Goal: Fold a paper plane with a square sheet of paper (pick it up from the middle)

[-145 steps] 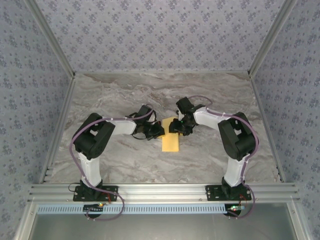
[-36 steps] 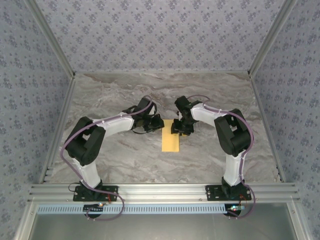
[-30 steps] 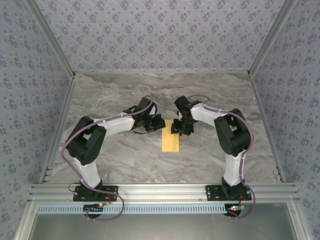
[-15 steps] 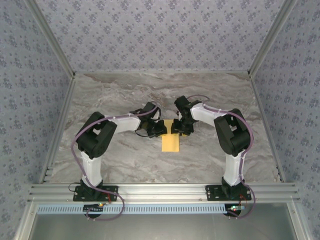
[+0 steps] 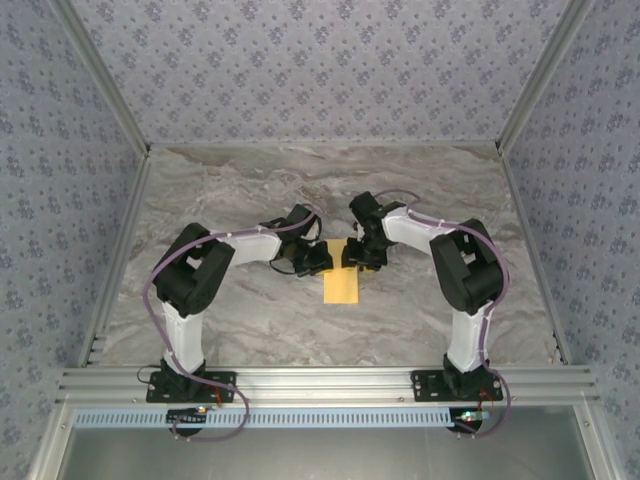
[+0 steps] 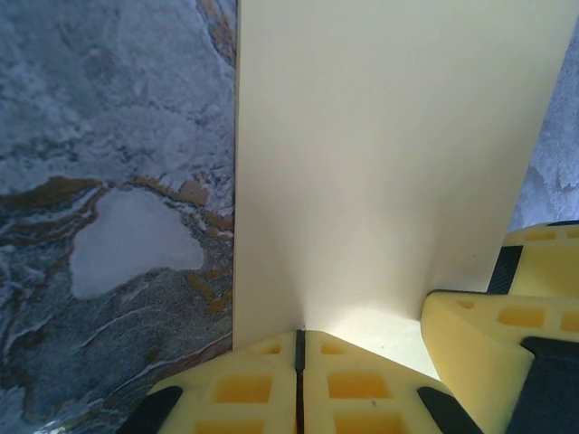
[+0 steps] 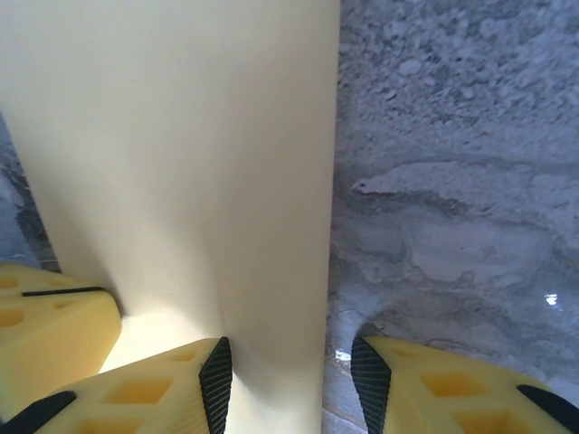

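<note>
The square sheet of paper (image 5: 341, 282) lies flat on the marble table as a narrow yellow-orange rectangle folded in half. My left gripper (image 5: 318, 258) is shut, and its joined tips (image 6: 300, 348) rest about midway along the paper near its left edge. My right gripper (image 5: 358, 256) is open about midway along the paper too. In the right wrist view it (image 7: 291, 371) straddles the paper's (image 7: 181, 154) right edge, one finger (image 7: 154, 389) on the sheet and the other on bare table. Nothing is pinched between either pair of jaws.
Both gripper heads sit close together about midway along the paper, a finger of each showing in the other's wrist view. Patterned walls (image 5: 320, 70) enclose the marble table (image 5: 250, 190) on three sides. An aluminium rail (image 5: 320, 382) runs along the near edge.
My left gripper is back on the paper's left edge, still shut. The right gripper and the paper have stayed put.
</note>
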You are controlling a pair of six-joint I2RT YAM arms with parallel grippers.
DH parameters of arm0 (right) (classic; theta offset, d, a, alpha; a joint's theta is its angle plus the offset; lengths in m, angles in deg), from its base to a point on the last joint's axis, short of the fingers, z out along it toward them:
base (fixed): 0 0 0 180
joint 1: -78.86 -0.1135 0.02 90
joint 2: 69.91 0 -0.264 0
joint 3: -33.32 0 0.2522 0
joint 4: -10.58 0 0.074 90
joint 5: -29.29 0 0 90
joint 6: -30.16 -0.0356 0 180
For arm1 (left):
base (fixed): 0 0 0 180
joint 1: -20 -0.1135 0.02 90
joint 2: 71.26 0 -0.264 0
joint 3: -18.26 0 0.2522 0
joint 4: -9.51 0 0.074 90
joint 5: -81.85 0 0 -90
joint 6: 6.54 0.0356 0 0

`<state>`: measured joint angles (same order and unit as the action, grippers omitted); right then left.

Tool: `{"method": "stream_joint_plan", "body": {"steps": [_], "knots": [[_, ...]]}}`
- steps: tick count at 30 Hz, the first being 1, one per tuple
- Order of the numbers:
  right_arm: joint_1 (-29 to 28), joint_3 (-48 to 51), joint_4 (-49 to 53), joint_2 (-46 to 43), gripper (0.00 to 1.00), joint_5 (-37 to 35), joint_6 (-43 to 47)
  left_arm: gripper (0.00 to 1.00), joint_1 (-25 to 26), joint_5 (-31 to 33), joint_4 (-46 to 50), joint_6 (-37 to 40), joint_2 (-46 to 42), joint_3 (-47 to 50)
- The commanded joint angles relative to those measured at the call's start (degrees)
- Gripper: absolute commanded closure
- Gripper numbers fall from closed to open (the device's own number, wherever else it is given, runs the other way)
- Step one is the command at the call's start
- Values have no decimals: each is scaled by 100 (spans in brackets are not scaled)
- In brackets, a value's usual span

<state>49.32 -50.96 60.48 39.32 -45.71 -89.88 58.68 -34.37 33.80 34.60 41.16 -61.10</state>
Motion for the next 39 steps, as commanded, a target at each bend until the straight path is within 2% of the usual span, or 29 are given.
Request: {"method": "stream_joint_plan", "body": {"steps": [1,5,8,9,14,15,18,26,35,39], "knots": [[-12,293,-199,-222,48,34,-137,91,35,291,679,88,486,176],[168,461,-84,-1050,43,-232,-284,92,44,336,675,84,547,287],[100,560,-339,-1308,47,-152,-284,93,50,362,670,81,557,342],[60,558,-417,-1292,51,-60,-291,93,44,369,677,83,565,344],[-139,425,-865,-797,94,410,-383,95,46,403,697,70,583,341],[-141,406,-939,-684,99,481,-408,96,44,413,705,61,590,339],[-150,283,-1073,-344,100,652,-431,100,44,433,761,61,637,303],[-75,311,-1175,63,100,859,-171,100,53,506,882,2,701,311],[687,1367,-1527,-144,100,1238,347,100,53,616,914,-206,822,673],[1081,1632,-1491,-464,100,1171,490,100,56,643,868,-303,887,887]]}}
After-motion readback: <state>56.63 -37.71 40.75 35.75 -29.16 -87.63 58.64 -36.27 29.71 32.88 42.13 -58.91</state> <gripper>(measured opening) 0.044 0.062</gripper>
